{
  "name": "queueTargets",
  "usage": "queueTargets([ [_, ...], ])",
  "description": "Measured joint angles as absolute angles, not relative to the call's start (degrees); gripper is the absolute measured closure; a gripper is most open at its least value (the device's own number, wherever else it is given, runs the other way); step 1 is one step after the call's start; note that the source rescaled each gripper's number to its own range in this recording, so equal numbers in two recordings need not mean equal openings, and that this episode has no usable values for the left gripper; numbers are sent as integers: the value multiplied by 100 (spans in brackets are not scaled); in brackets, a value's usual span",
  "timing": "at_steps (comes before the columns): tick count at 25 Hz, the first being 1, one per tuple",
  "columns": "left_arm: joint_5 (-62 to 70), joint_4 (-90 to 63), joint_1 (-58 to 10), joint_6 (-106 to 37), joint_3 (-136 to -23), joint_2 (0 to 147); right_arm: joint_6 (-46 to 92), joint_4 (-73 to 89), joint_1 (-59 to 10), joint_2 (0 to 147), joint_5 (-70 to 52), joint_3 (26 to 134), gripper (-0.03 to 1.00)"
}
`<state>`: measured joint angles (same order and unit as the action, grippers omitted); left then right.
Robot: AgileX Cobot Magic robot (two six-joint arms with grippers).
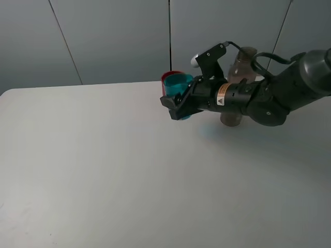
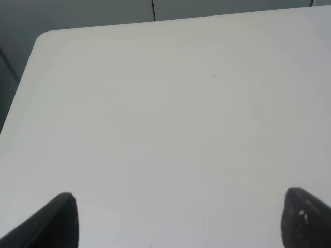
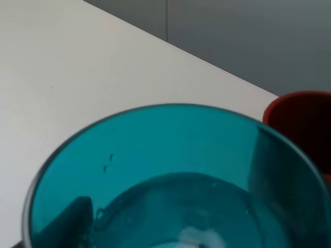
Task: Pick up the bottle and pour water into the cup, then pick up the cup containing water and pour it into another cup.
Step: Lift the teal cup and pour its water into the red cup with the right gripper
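Note:
My right gripper [image 1: 182, 105] is shut on the teal cup [image 1: 179, 82], holding it a little above the table, roughly upright. The right wrist view looks into the cup [image 3: 170, 170]; water lies in its bottom, and my dark fingers [image 3: 66, 223] show through its walls on two sides. The red cup [image 1: 167, 76] stands just behind the teal one, partly hidden by it, and its rim [image 3: 302, 116] shows past the teal rim. The smoky bottle [image 1: 239, 67] stands upright behind my right arm. My left gripper [image 2: 183, 219] hangs open over bare tabletop, nothing between its fingers.
The white table [image 1: 103, 165] spreads wide to the left and front. Its far edge runs just behind the cups, and a rounded corner [image 2: 44, 36] shows in the left wrist view. Grey wall panels stand behind it.

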<state>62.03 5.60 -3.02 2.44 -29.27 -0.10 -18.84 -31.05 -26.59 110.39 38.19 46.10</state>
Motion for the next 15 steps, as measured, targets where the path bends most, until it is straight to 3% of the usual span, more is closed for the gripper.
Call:
queueTargets([
  [15,6203,560,-302,244,-2927,-10,-2841,-3587,-2965,10631,1616,6044,88],
])
